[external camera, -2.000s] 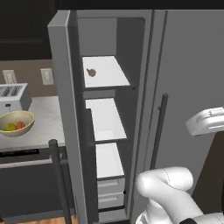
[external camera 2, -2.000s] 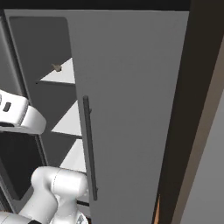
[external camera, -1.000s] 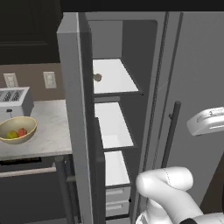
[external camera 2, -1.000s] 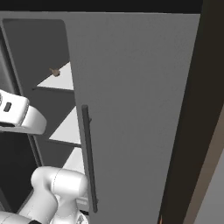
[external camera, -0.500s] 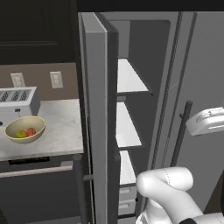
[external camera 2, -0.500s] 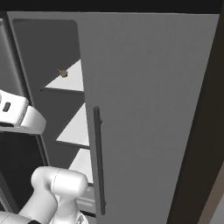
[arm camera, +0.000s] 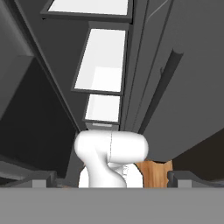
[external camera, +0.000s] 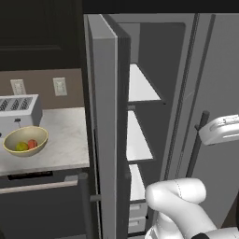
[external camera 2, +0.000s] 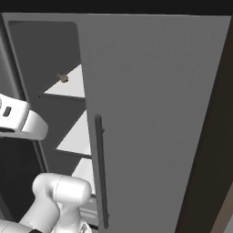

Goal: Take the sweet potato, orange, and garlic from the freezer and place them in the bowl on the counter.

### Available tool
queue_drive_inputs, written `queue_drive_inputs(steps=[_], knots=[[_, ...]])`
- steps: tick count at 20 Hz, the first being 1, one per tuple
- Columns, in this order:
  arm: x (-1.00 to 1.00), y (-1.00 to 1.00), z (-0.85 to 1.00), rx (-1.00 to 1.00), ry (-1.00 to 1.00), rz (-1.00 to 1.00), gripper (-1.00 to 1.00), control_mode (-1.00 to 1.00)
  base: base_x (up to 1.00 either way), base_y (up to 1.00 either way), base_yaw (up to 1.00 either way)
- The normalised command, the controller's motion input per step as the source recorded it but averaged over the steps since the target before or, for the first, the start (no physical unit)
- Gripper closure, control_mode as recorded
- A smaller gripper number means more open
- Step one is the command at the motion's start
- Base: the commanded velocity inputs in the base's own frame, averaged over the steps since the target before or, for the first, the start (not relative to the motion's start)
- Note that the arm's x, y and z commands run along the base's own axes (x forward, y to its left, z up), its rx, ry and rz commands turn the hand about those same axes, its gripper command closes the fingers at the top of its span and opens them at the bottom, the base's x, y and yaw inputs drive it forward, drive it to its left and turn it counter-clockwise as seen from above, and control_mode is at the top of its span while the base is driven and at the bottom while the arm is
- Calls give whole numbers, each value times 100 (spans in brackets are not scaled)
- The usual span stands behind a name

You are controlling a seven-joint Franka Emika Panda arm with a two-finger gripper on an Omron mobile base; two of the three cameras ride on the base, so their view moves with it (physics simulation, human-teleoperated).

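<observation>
The pale yellow bowl (external camera: 25, 140) stands on the marbled counter (external camera: 65, 140) and holds the reddish sweet potato (external camera: 31, 144) and the yellow-olive orange (external camera: 21, 146). The freezer (external camera: 140, 88) is open, its white shelves bare in the left base view. On its top shelf (external camera 2: 68, 88) lies a small tan lump, the garlic (external camera 2: 63, 78). My gripper (arm camera: 113, 180) is open, its fingertips (arm camera: 33, 179) far apart with nothing between them, looking down the freezer shelves (arm camera: 103, 61). The white hand hangs in front of the fridge, well below and apart from the garlic.
The freezer door (external camera: 105, 130) stands open edge-on between the counter and the shelves. A silver toaster (external camera: 16, 109) sits behind the bowl. The shut fridge door has a long dark handle (external camera 2: 101, 168). Grey drawers (external camera: 137, 217) sit at the freezer's bottom.
The whole picture has shifted: the base has driven, so the freezer door now shows edge-on and the bowl sits further right. The arm keeps its pose and the gripper stays open.
</observation>
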Motion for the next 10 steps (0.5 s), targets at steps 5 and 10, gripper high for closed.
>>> queue_drive_inputs(steps=[5,10], knots=[[0,0,0,0,0,0,-100,100,38,0,0],[0,0,0,0,0,0,-100,100,39,1,0]])
